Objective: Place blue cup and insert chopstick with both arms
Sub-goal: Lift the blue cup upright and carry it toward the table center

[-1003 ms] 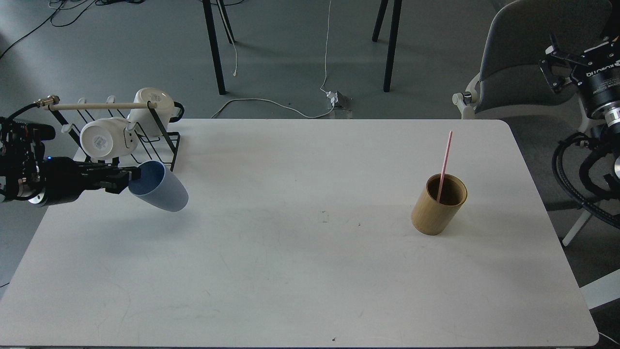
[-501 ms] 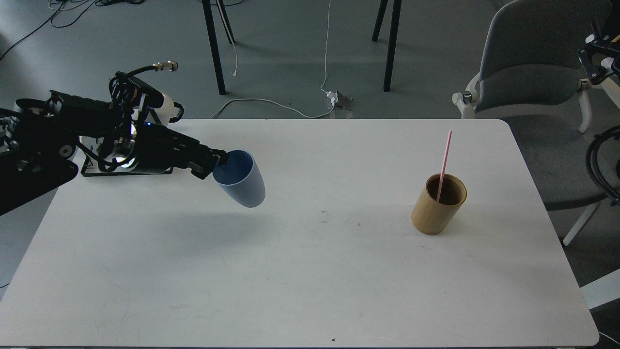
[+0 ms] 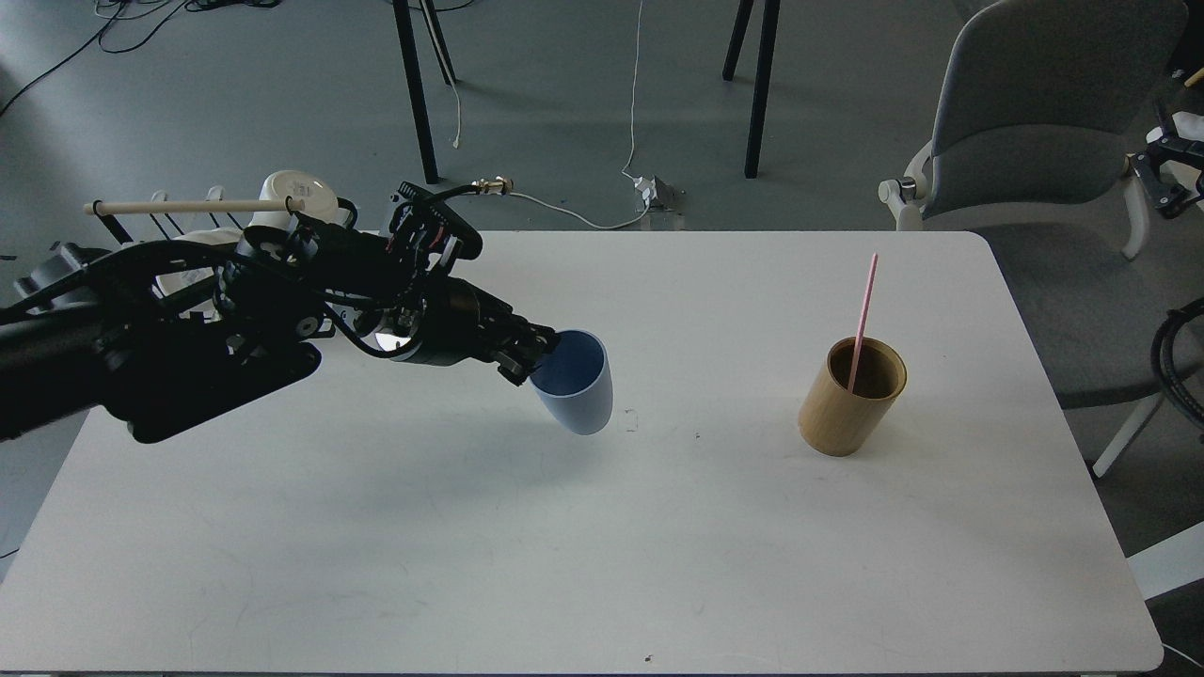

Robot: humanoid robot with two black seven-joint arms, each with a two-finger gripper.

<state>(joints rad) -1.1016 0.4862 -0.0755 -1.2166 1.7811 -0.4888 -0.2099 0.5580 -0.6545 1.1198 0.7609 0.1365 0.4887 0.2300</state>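
My left gripper is shut on the rim of the blue cup, a pale grey-blue tapered cup with a darker blue inside. It holds the cup near the middle of the white table, mouth up and tilted a little; I cannot tell whether its base touches the table. The pink chopstick stands leaning in the tan bamboo cylinder at the right. Only a small dark part of my right arm shows at the far right edge; its fingers cannot be made out.
A black wire rack with a pale wooden rod and white mugs stands at the table's back left, partly behind my left arm. A grey chair is beyond the right corner. Cables lie on the floor behind.
My left arm has swept right from the rack toward the table's middle with the blue cup, now more upright. The right arm has drawn back toward the frame's right edge.
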